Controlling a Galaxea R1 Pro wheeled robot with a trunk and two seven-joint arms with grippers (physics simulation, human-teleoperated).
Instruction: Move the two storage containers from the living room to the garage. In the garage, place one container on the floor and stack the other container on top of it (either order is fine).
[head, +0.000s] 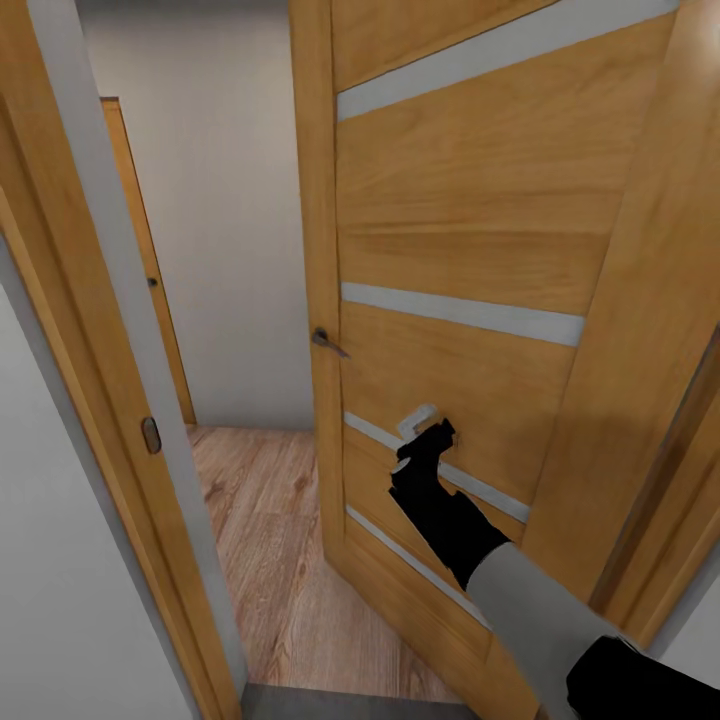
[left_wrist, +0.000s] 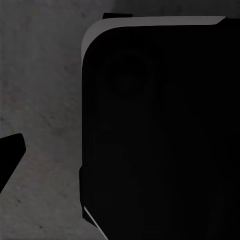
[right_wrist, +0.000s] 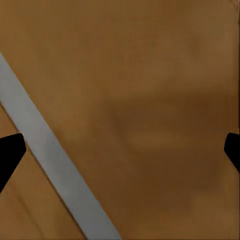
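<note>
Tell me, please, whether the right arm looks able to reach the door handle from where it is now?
Probably yes: the right claw is open against the door, with the handle up and to its left and nothing between them.

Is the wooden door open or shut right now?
Partly open: the door is swung off its frame, showing plank floor beyond. The right gripper is against it.

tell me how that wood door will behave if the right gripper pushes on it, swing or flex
The door likely swings as one stiff slab: it already stands ajar. The right gripper, jaws open, meets it low and well away from the lever handle, so the smooth wood may let the fingertips slide.
</note>
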